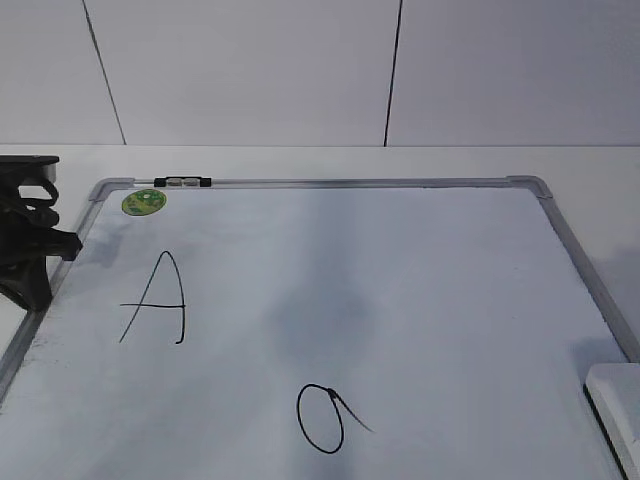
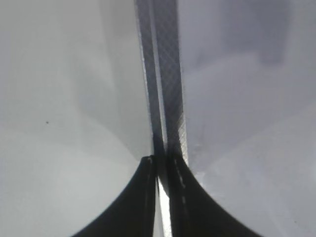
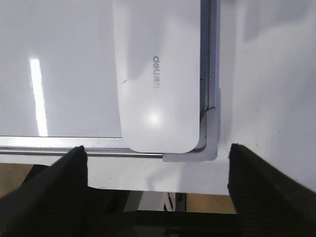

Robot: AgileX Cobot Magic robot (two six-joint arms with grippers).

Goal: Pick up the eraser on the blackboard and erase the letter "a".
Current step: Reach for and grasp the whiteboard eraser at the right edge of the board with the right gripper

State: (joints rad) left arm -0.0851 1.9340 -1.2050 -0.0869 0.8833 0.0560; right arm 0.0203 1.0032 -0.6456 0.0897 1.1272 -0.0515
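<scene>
nearest to the camera, in the right wrist view, stand the two black fingers of the right gripper [image 3: 157, 182], spread wide with nothing between them. just past them lies the eraser [image 3: 158, 74], flat on the blackboard [image 3: 59, 74], in the corner where the silver frame turns. its long side runs just beside the frame edge and its rounded end reaches over the frame strip.

the step in hand, as i judge it, is to take up the eraser. for a good grasp the right gripper should come down with one finger on each long side of the block. the frame is very near one side, so that finger must find the narrow space between eraser and frame, or the block will be pushed and not held. a grip low on the body, near the base, seems safer, because the plastic top looks smooth and glossy.

in the exterior view the letter "a" [image 1: 322, 418] is at the near middle of the board, well apart from the eraser [image 1: 615, 415] at the right edge. the capital "A" [image 1: 158, 297] stands further left and must stay untouched. a green sticker [image 1: 144, 202] sits in the far left corner.

the left gripper [image 2: 160, 170] rests over the left frame edge, its fingers pressed together on nothing. it is away from the path to the small letter.
</scene>
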